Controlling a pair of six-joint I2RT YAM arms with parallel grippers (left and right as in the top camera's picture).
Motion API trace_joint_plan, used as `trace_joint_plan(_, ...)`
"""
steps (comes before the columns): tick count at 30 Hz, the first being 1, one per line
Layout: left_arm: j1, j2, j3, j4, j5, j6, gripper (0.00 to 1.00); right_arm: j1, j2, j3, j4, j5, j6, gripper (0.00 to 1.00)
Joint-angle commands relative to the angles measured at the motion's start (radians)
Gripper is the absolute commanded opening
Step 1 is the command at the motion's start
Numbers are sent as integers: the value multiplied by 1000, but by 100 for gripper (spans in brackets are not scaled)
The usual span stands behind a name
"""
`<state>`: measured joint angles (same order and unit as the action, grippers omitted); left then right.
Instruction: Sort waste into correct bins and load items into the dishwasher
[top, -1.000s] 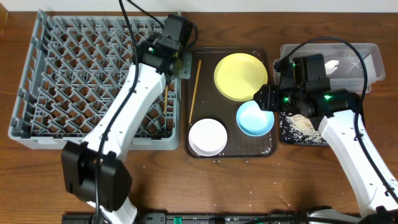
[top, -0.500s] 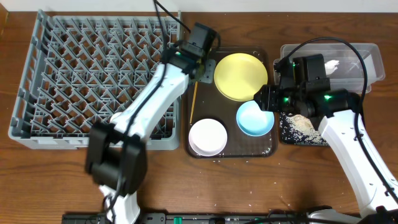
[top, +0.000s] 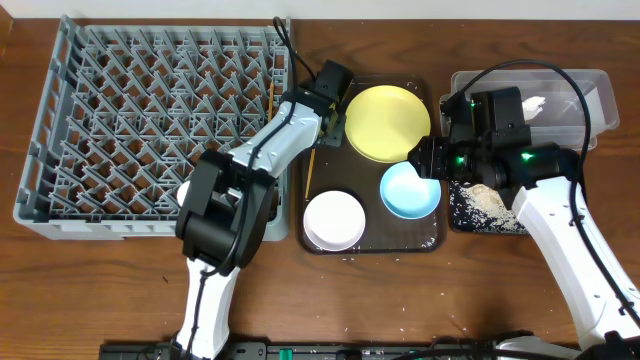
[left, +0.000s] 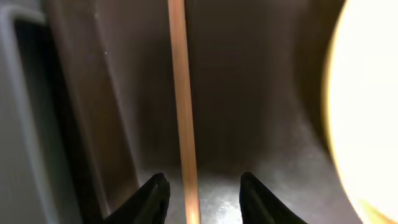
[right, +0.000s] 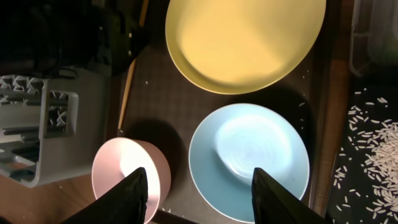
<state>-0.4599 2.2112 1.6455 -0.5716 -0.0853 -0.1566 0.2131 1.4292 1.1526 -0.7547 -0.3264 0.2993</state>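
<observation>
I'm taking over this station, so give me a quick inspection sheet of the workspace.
Surface: wooden table, a few white crumbs near the front.
Job's things: yellow plate, blue bowl, white bowl and one chopstick on the brown tray; second chopstick in the dish rack; napkin in the clear tub; rice on the black tray.
Clutter: nothing seen.
Grippers: left gripper open, straddling the tray chopstick; right gripper open above the blue bowl.
Cables: black cable crosses the clear tub.
Surroundings: nothing seen.
</observation>
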Motion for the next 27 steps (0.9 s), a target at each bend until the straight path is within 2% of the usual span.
trace_joint_plan(1, 5, 39, 0, -7, 3, -5, 38, -2, -8, -3, 3, -11, -16, 52)
trace_joint_plan(4, 5, 41, 0, -29, 19, -33, 38, -2, -4, -5, 2, -11, -16, 52)
trace_joint_plan(6, 5, 41, 0, -61, 115, -58, 34, -2, -2, -5, 2, -11, -16, 51)
trace_joint_plan(9, 5, 42, -11, -82, 173, -74, 33, -2, -2, -5, 2, -12, -16, 50)
trace_joint_plan(15, 5, 47, -35, -85, 172, -74, 29, -2, -2, -5, 2, -12, -16, 50)
trace_joint_plan(20, 5, 51, -39, -85, 172, -74, 14, -2, -2, -5, 2, -12, -16, 49)
trace_joint_plan(27, 10, -5, 6, -92, 172, -69, 13, -2, -2, -5, -1, -12, -16, 49)
